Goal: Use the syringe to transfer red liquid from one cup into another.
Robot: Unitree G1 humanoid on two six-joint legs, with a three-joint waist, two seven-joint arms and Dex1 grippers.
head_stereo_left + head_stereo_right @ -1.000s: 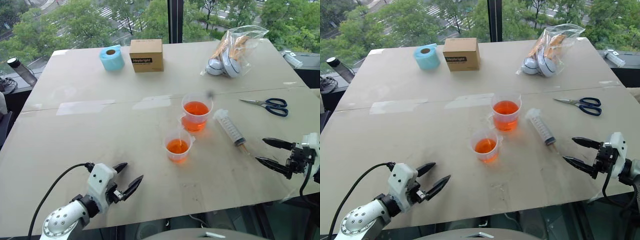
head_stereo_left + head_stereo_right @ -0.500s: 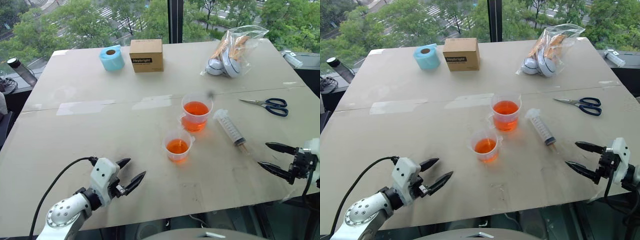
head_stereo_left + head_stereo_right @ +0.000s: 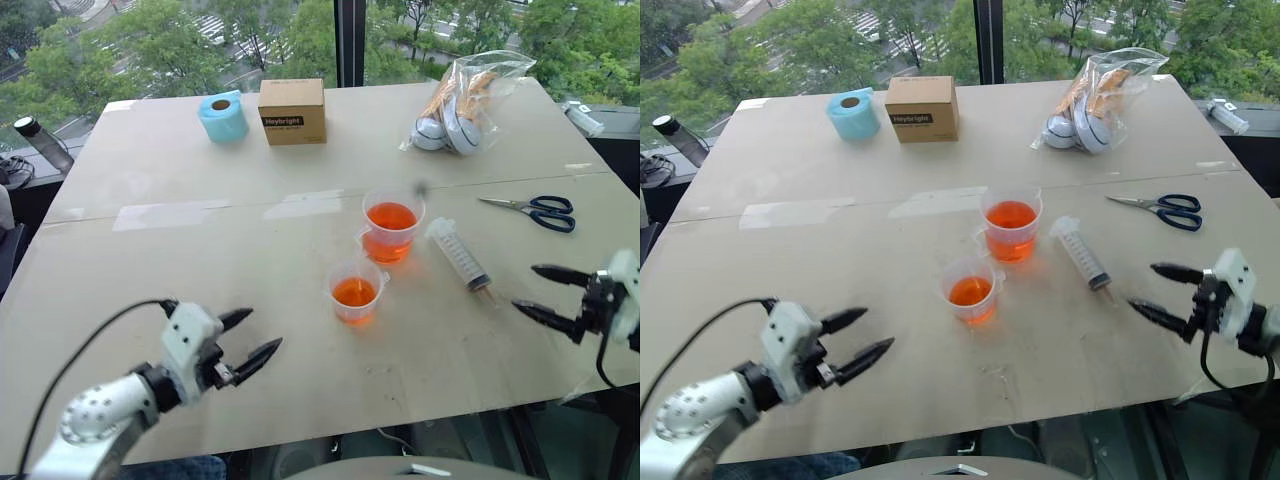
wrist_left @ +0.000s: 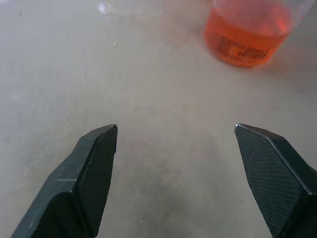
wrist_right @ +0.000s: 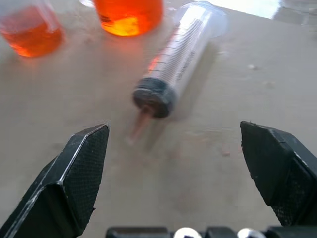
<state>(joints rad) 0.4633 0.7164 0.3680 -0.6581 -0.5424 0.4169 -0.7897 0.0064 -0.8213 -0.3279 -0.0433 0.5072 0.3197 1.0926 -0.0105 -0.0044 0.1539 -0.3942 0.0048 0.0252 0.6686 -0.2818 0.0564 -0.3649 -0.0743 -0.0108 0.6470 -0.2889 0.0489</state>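
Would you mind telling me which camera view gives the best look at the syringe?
The right wrist view: the syringe lies close ahead, so its barrel markings and dark seal are readable. Both head views show it whole but small, lying on the table right of the taller cup. The left wrist view adds nothing.

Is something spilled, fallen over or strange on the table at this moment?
Nothing stands out. The taller cup and the shorter cup stand upright with red liquid inside; no puddle is visible. The syringe lies flat beside them, untouched.
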